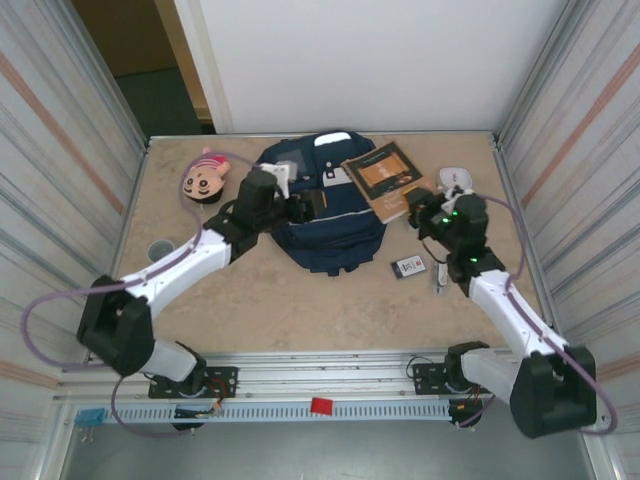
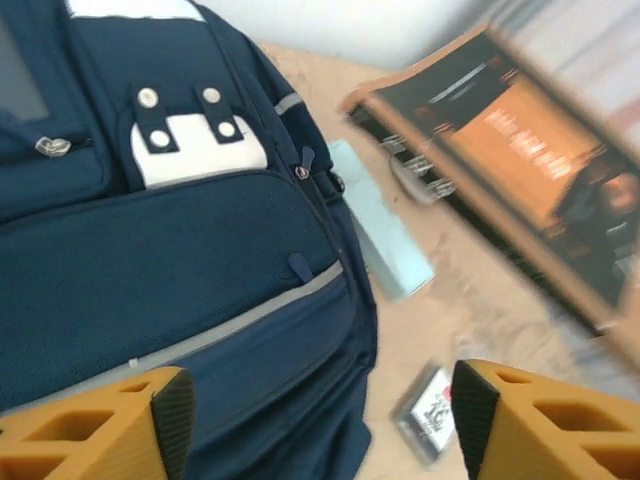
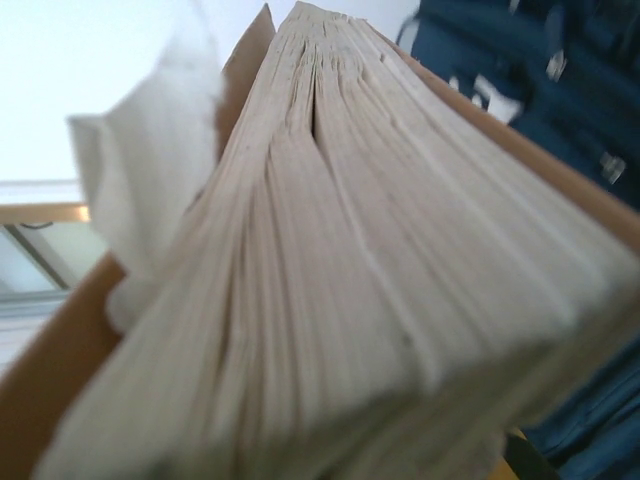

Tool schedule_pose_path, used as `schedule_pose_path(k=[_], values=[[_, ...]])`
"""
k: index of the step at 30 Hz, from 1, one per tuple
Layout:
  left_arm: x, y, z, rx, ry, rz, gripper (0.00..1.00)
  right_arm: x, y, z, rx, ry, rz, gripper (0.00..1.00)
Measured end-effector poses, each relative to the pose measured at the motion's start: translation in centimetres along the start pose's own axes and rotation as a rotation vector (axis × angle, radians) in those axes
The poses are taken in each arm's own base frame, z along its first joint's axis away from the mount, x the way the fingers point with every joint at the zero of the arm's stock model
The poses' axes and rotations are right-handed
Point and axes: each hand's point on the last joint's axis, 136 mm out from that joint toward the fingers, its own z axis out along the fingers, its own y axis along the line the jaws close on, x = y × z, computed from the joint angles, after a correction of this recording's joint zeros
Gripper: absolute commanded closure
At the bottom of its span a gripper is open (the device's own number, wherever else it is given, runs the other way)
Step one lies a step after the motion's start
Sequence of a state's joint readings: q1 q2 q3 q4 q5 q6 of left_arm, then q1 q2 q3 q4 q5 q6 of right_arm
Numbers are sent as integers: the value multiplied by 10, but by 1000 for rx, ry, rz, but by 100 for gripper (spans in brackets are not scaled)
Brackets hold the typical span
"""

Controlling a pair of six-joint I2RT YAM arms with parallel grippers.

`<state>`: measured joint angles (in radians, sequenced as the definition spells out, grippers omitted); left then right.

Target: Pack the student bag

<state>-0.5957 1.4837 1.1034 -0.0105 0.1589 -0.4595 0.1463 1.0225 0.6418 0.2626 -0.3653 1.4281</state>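
The student bag (image 1: 325, 215) lies flat on the tabletop (image 1: 300, 300). The left gripper (image 2: 320, 418) hovers over the bag's front pockets, jaws released and wide apart, nothing between them. Just right of the bag, the right gripper (image 1: 422, 212) meets the brown book (image 1: 385, 178). Its jaws seem clenched on the page edge, though blur hides the fingers. A doll head (image 1: 205, 180) lies left of the bag.

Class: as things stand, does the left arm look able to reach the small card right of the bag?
Probably yes. The left gripper is open over the bag, and the card lies uncovered on the table just past the bag's edge.
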Motion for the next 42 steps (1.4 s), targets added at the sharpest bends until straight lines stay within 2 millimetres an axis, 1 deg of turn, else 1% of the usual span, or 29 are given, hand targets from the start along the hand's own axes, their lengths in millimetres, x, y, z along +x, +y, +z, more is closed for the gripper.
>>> schedule_pose_path(k=[2, 4, 7, 9, 11, 14, 19, 25, 28, 29, 30, 34, 36, 37, 38, 41, 42], values=[[5, 1, 22, 1, 80, 147, 26, -16, 0, -18, 8, -29, -21, 100], [17, 5, 43, 5, 161, 275, 24, -27, -4, -32, 26, -44, -34, 100], [40, 12, 71, 25, 281, 444, 22, -35, -17, -46, 73, -42, -33, 100], [56, 12, 86, 51, 356, 544, 21, -38, -26, -54, 99, -37, -19, 100], [68, 10, 100, 77, 412, 632, 20, -41, -34, -59, 116, -35, -4, 100], [80, 4, 114, 120, 457, 740, 18, -41, -44, -66, 134, -30, 9, 100], [91, 0, 132, 162, 490, 825, 17, -31, -53, -69, 151, 8, 19, 100], [105, 12, 150, 159, 522, 858, 15, -29, -56, -69, 157, 17, 19, 100], [104, 18, 158, 132, 512, 874, 15, -29, -56, -70, 159, 17, 20, 100], [103, 19, 160, 125, 508, 878, 18, -28, -56, -70, 160, 17, 20, 100], [102, 20, 162, 117, 506, 885, 26, -28, -57, -71, 161, 18, 22, 100], [103, 20, 164, 107, 508, 910, 67, -26, -59, -73, 169, 16, 28, 100], [100, 23, 166, 82, 496, 919, 88, -28, -61, -75, 176, 12, 27, 100], [100, 24, 165, 80, 493, 914, 94, -29, -62, -76, 179, 9, 24, 100], [100, 25, 163, 72, 494, 906, 99, -31, -63, -77, 181, 5, 26, 100], [95, 23, 150, 48, 484, 867, 100, -39, -65, -83, 177, -9, 32, 100], [90, 21, 142, 40, 478, 842, 100, -42, -65, -85, 173, -13, 36, 100]])
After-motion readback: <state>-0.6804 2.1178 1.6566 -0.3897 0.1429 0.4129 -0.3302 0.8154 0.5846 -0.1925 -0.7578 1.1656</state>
